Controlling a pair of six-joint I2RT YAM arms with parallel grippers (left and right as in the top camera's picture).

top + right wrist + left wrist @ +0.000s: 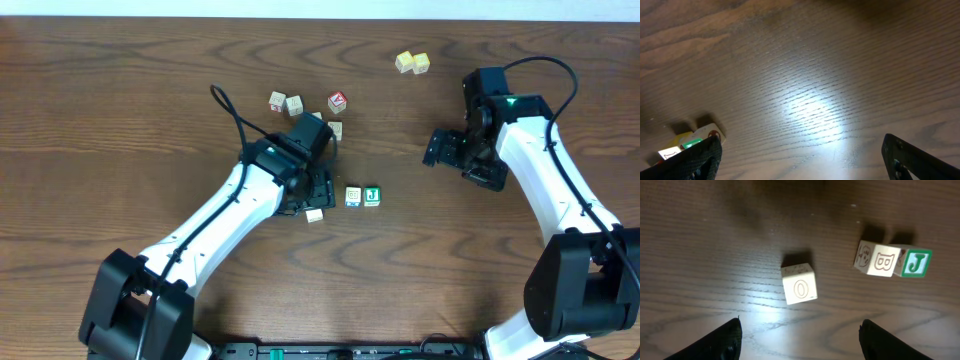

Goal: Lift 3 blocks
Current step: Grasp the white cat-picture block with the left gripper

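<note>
Now left tool [800, 330] spread, cream block [799, 284] just ahead, untouched; right tool [801, 145] spread, well apart from it.

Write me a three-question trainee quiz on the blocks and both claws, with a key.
1. True or false: the left claw is shut on the cream O block.
2. Which letter is printed on the green block? A) J B) M C) K
3. Fill in: the open right claw holds ____.
Key: 1 false; 2 A; 3 nothing.
</note>
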